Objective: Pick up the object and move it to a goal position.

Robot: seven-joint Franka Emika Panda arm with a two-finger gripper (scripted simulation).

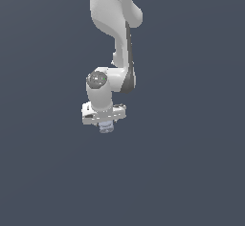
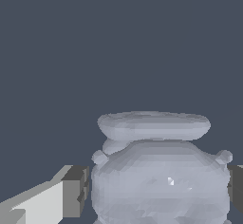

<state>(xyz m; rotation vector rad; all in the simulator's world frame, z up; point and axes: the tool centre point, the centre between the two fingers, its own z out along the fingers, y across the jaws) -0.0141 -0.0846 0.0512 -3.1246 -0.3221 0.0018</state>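
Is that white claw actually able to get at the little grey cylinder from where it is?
Probably yes. The cylinder already sits between the fingers of the gripper, one pad on each side and nothing in between. The pads are not squeezing it.

The object [image 1: 106,127] hangs just under my hand [image 1: 105,122], a small pale bluish-grey stub, faintly translucent, narrower than my hand is wide. In my wrist view the object [image 2: 161,180] fills the space between my two dark finger pads [image 2: 75,192], but for a thin gap on the left. It has a rounded, ridged body, small knobs at its shoulders and a flat disc-like band beyond.
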